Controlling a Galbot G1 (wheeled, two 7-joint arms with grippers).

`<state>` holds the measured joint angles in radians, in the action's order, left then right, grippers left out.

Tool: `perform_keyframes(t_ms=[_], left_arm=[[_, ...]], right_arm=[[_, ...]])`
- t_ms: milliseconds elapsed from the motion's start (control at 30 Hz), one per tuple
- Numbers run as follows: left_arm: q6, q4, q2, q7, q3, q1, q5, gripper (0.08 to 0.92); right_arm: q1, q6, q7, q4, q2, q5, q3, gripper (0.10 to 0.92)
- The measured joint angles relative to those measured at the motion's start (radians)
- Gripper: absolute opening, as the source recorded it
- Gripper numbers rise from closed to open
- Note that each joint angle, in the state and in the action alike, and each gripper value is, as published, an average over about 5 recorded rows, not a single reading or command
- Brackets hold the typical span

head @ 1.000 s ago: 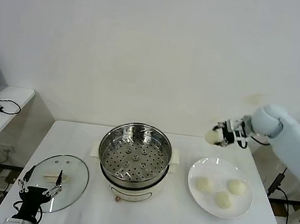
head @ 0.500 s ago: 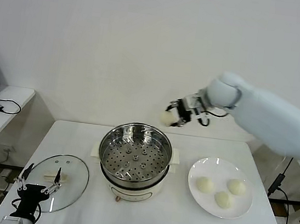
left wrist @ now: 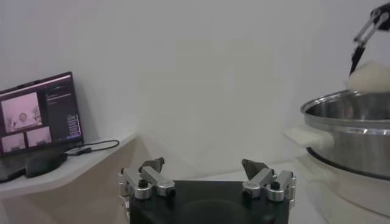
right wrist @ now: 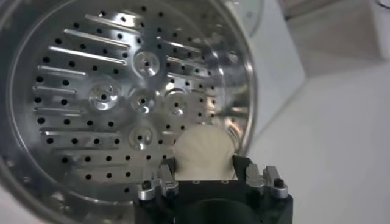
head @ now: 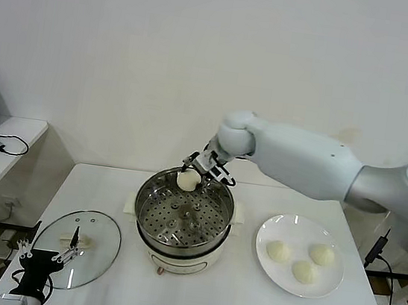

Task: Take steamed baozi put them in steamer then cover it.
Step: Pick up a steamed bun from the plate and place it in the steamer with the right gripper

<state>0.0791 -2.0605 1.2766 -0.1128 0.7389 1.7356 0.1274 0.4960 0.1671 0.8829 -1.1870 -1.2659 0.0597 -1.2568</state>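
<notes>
My right gripper [head: 190, 178] is shut on one cream-white baozi [head: 187, 180], holding it over the far rim of the steamer [head: 154, 199]. In the right wrist view the held baozi [right wrist: 203, 154] sits between the fingers above the bare perforated tray [right wrist: 91, 115]. Three more baozi [head: 276, 251] lie on the white plate [head: 269, 228] to the right. The glass cover [head: 100, 240] lies flat on the table at the left. My left gripper [head: 45, 257] hangs open at the table's front left edge, just in front of the cover, and holds nothing [left wrist: 203, 175].
A side table [head: 13, 131] with cables and a laptop [left wrist: 41, 115] stands to the left of the work table. The steamer's white side handle [left wrist: 308, 136] shows near the left gripper.
My right arm has swung left from above the plate, carrying the baozi across to the steamer. The left gripper has barely shifted.
</notes>
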Motion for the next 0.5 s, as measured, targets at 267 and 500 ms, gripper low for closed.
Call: perform_keyframes(t_ms=[267,500], left_arm=[[0.001,0.004,0.004,0.0,-0.001,-0.005,0.0,0.823],[0.004,0.009,0.003,-0.001,0.0,-0.006,0.001,0.823]], right_arm=[[-0.025,0.076,-0.017,0.058,-0.051,0.101,-0.017,0.601],[-0.047,0.121,-0.031,0.099,-0.081,0.15,-0.024,0.606]])
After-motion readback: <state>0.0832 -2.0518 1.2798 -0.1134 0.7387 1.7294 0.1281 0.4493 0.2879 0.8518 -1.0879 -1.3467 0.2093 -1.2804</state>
